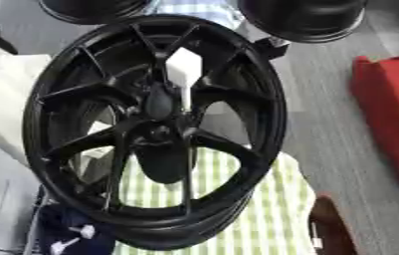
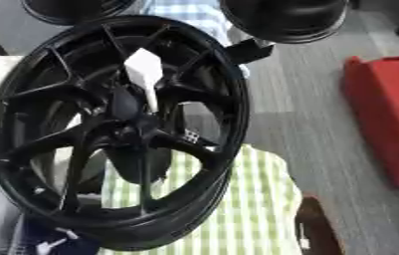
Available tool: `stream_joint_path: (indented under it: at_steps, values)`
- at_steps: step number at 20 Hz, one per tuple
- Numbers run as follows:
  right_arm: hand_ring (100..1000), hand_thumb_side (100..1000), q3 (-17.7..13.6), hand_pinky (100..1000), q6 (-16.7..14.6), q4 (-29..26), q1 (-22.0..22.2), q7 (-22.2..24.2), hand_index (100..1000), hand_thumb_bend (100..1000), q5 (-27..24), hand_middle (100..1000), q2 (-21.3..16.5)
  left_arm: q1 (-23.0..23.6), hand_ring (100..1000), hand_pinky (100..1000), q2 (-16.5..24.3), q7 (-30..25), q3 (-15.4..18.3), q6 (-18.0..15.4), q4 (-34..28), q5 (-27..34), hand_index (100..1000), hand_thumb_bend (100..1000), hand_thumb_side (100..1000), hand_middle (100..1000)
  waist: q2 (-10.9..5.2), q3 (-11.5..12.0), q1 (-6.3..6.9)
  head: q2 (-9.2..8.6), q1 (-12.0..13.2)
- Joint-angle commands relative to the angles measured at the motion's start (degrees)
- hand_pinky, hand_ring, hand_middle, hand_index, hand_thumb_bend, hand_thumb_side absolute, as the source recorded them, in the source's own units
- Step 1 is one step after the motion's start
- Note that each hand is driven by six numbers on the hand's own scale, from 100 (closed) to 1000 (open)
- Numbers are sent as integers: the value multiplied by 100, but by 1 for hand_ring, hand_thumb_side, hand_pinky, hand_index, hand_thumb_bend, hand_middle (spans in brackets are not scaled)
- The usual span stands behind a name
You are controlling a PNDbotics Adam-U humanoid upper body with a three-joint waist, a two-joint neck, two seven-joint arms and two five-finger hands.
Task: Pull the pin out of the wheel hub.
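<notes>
Black wheel hub (image 1: 154, 129) upright; red box (image 1: 392, 114) well right.

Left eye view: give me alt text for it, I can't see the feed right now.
A large black multi-spoke alloy wheel stands on edge and fills most of the frame, its dark centre hub facing the camera. Behind its lower half lies a green-and-white checked cloth, with a red box-like object on the grey floor to the right. Neither robot hand is in view.

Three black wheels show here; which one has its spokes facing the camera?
The big wheel in the middle, over the green checked cloth: its spokes and hub face the camera. The two at the top edge, left and right, are cut off, no spokes visible.
</notes>
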Motion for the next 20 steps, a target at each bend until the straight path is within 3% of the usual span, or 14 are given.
stream_joint_path:
  at_steps: [1, 8, 14, 20]
  values:
    - [778, 398, 153, 850, -185, -175, -355, 482, 826, 523, 433, 775, -23, 3, 788, 738, 72, 25, 117, 62, -339, -73, 832, 888, 617, 731, -16, 20, -1, -72, -155]
    - [787, 378, 416, 854, -478, -92, -896, 1247, 827, 534, 922, 779, 327, 32, 787, 738, 30, 63, 145, 129, -509, -101, 832, 889, 617, 731, 143, 88, -28, -277, -347]
    - [828, 310, 853, 878, -1082, 214, -1496, 2509, 838, 544, 1379, 802, 1033, -36, 787, 738, 28, 100, 183, 105, -537, -81, 832, 884, 616, 729, 172, 209, -89, -408, -409]
    - [830, 307, 959, 878, -1369, 476, -1641, 2855, 838, 539, 1615, 804, 1535, -84, 786, 739, -16, 112, 192, 87, -558, -65, 831, 881, 616, 727, 127, 295, -143, -519, -230]
